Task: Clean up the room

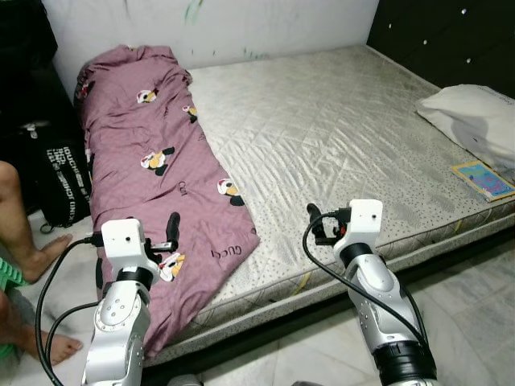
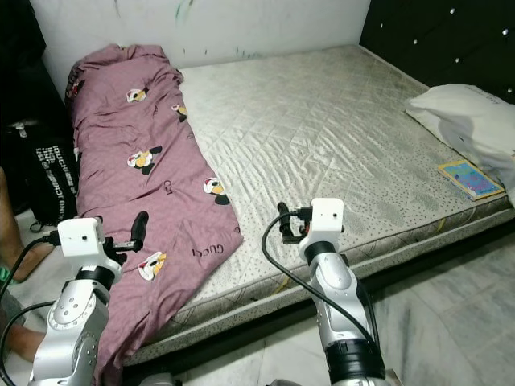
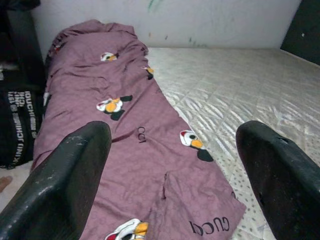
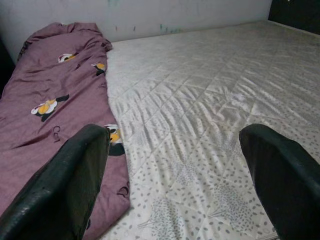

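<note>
Nearest the head camera are the robot's two silver arms, raised side by side at the foot edge of a bare quilted mattress [image 1: 322, 121]. Its left gripper [image 3: 172, 175] hangs spread wide with nothing between the black fingers [image 3: 60, 185], poised over the near end of a mauve blanket [image 1: 153, 169] where that blanket spills over the mattress edge toward the floor. Its right gripper [image 4: 175, 185] is likewise released and empty, fingers [image 4: 282, 175] well apart, hovering just above the bare mattress near its front edge, with the blanket's hem off to its left. A black cable [image 1: 318, 257] loops from each wrist housing down along the arm. The blanket (printed with cartoon ducks and a repeated logo word) lies as a long rumpled strip along the left side of the mattress, running from the near edge to the white wall [image 1: 241, 24] at the far end, where it bunches into a heap. On the robot's left, beside the bed, a person's bare leg and foot [image 1: 24, 233] rest on the pale tiled floor [image 1: 483, 305], next to a black bag [image 1: 56, 177] with white lettering. Toward the right end of the mattress a small colourful book [image 1: 483, 178] lies flat near the edge, just beside a white pillow [image 1: 475, 117] set against a dark tufted headboard [image 1: 451, 40].
</note>
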Available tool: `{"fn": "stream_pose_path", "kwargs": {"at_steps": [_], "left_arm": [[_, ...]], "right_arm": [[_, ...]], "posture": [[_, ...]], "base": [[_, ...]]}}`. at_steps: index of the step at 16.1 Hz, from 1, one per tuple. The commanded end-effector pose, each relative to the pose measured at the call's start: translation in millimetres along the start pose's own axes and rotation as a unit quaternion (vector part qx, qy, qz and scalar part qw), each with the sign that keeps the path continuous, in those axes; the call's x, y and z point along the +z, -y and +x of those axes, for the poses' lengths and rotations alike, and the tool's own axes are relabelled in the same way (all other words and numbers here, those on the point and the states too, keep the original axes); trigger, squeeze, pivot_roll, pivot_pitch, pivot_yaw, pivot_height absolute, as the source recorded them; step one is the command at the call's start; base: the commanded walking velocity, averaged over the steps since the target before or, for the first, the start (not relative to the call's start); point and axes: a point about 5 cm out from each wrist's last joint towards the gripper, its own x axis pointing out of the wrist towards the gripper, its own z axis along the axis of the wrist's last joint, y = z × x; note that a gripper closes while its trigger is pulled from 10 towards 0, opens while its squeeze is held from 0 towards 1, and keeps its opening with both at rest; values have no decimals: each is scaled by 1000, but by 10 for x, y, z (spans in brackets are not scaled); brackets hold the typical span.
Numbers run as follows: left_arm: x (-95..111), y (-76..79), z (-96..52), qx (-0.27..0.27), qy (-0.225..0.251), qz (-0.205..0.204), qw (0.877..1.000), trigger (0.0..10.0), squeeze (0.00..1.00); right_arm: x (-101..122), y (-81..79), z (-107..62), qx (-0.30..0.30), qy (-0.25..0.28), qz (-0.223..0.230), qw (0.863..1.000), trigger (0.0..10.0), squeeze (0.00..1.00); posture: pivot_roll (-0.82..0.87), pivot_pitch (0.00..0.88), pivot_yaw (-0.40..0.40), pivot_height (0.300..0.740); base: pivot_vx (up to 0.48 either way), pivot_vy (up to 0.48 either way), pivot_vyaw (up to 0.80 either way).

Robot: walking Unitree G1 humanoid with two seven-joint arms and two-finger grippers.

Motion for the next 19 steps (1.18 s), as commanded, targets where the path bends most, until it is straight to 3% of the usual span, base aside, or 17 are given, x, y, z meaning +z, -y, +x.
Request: {"fn": "stream_pose_path", "kwargs": {"at_steps": [1,4,10,14,19], "left_arm": [[24,-33,-24,12,4,6,1000,10000,0],[17,-76,-132,16,7,8,1000,10000,0],[-67,-81,-158,9,-10,-5,1000,10000,0],[-20,-60,-155,0,-4,9,1000,10000,0],[69,-42,-141,-2,13,-3,1000,10000,0]], "right_arm": [[27,17,-7,-2,1,1,1000,10000,0],[67,18,-22,0,13,2,1000,10000,0],[74,-19,-52,2,22,-3,1000,10000,0],[54,-20,-58,0,13,0,1000,10000,0],[77,-27,-35,9,14,0,1000,10000,0]], "posture": [[-11,22,-17,661],[-2,26,-18,621],[5,10,-11,621],[12,28,-19,621],[14,49,-19,621]], "base": [[0,0,0],[0,0,0],[0,0,0],[0,0,0],[58,0,0]]}}
